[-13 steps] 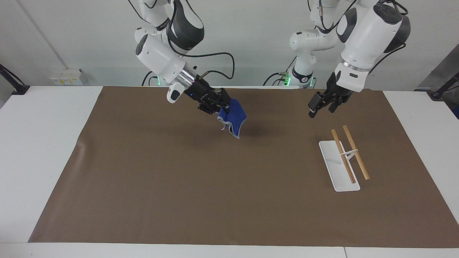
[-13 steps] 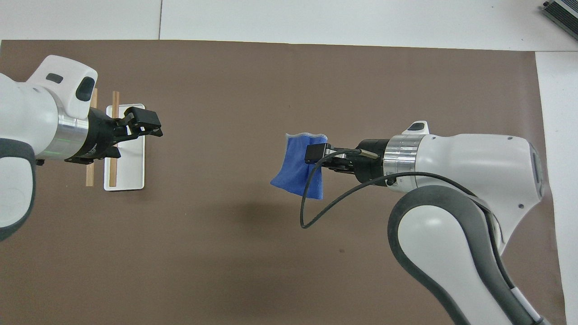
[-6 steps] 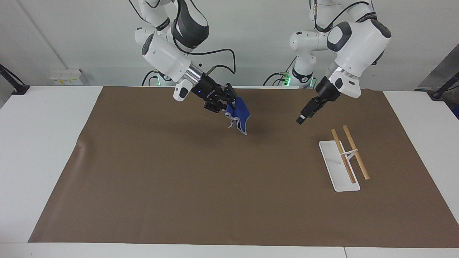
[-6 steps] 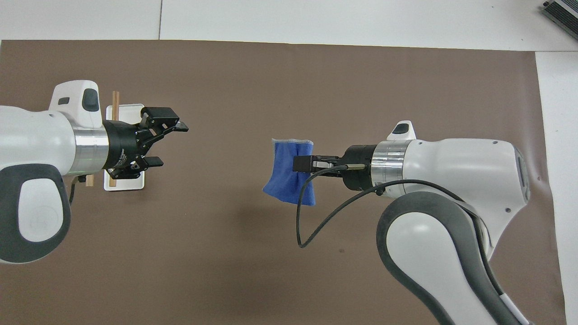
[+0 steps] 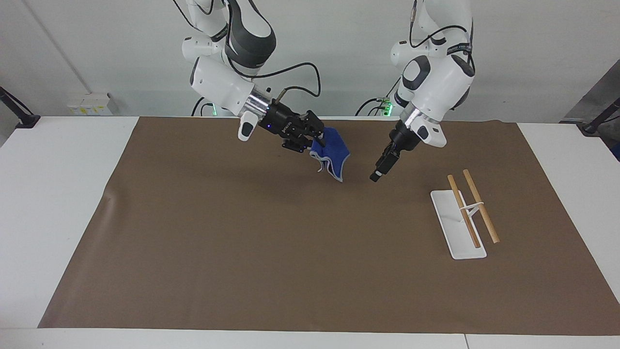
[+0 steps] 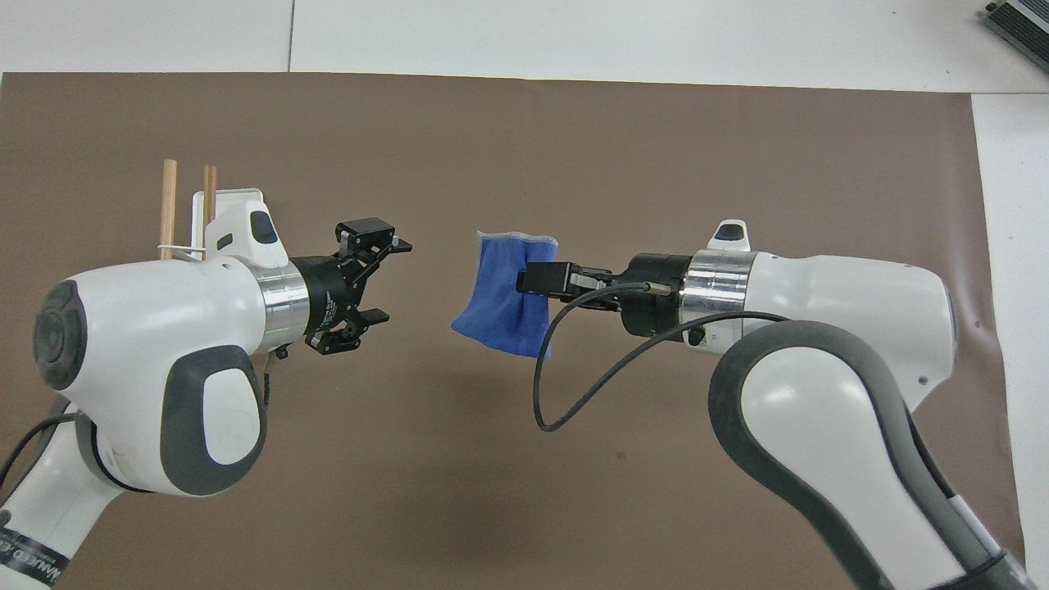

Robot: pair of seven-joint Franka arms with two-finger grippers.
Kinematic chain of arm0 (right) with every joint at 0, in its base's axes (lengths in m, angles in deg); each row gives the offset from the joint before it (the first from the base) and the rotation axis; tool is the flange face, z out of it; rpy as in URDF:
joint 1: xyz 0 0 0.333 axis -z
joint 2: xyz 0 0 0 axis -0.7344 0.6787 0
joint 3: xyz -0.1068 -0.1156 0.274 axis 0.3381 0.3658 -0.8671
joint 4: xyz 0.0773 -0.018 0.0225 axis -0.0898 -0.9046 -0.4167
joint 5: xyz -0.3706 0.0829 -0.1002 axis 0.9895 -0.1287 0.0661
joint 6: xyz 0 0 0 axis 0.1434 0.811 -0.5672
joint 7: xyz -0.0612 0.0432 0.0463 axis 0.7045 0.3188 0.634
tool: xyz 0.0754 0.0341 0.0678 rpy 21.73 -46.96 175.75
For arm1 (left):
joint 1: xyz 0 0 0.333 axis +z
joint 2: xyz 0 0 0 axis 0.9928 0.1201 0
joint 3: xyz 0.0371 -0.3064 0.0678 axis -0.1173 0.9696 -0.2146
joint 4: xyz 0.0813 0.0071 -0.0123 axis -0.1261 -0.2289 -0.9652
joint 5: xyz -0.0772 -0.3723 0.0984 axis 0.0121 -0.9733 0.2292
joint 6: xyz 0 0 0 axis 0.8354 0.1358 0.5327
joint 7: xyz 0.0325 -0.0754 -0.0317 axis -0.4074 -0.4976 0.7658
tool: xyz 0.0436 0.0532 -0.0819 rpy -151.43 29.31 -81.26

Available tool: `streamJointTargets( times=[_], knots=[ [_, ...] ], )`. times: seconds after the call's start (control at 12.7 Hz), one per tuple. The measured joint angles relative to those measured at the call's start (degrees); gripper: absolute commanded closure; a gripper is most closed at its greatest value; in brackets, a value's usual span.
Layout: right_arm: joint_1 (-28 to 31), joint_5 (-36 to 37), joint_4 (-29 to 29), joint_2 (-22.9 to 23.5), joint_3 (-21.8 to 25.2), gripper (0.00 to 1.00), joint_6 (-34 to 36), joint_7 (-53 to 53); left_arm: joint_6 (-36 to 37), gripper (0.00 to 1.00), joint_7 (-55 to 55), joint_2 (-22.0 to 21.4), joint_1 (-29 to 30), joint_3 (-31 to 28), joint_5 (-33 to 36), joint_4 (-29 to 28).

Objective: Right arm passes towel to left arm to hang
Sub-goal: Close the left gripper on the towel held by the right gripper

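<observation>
The right gripper (image 5: 317, 140) is clamped on the blue towel (image 5: 332, 157), held up in the air over the middle of the brown mat (image 5: 242, 242), toward the robots' edge of it; fingers pinched tight on one edge of the cloth, the rest hanging loose below with its pale grey stitched edging showing; in the overhead view the towel (image 6: 504, 295) sits at about 9 o'clock from the right gripper (image 6: 537, 279), drooping toward 7 o'clock; a black cable (image 6: 574, 369) loops down from the right arm's wrist. The left gripper (image 6: 385, 283) has its jaws spread wide, nothing between them, pointing at 3 o'clock in the overhead view straight at the towel, a clear gap between the two (no contact seen in either view); in the facing view the left gripper (image 5: 380, 170) angles down toward 7 o'clock, hovering above the mat just beside the towel's hanging corner. The towel rack (image 5: 457, 223) stands on the mat toward the left arm's end of the table; white flat base, two wooden bars (image 5: 479, 206) on a thin white stand, both bars bare; in the overhead view the rack (image 6: 233, 197) is partly covered by the left arm (image 6: 164, 360). The right arm (image 5: 223, 82) reaches in from its own end; white tabletop (image 5: 48, 194) around the mat.
</observation>
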Motion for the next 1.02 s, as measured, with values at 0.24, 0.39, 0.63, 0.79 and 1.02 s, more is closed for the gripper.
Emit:
streamJointTargets(
  times=[0.24, 0.39, 0.63, 0.79, 1.02],
  knots=[
    [0.0, -0.4, 0.0, 0.0, 0.0, 1.0, -0.2, 0.0, -0.5, 0.0, 7.9, 0.0, -0.3, -0.1, -3.4, 0.1],
    [0.0, -0.5, 0.0, 0.0, 0.0, 1.0, -0.2, 0.0, -1.1, 0.0, 10.8, 0.0, -1.6, -0.1, -3.8, 0.2],
    [0.0, -0.5, 0.0, 0.0, 0.0, 1.0, -0.2, 0.0, -2.3, 0.0, 15.7, -0.1, -4.7, -0.1, -4.1, 0.4],
    [0.0, -0.5, 0.0, 0.0, 0.0, 1.0, -0.3, 0.5, -2.5, 0.0, 20.2, -0.2, -6.9, -0.1, -4.1, 0.4],
    [0.0, -0.5, 0.1, 0.0, -0.1, 1.0, -0.3, 0.6, -2.5, 0.0, 23.3, -0.4, -8.0, -0.1, -4.1, 0.5]
  ],
)
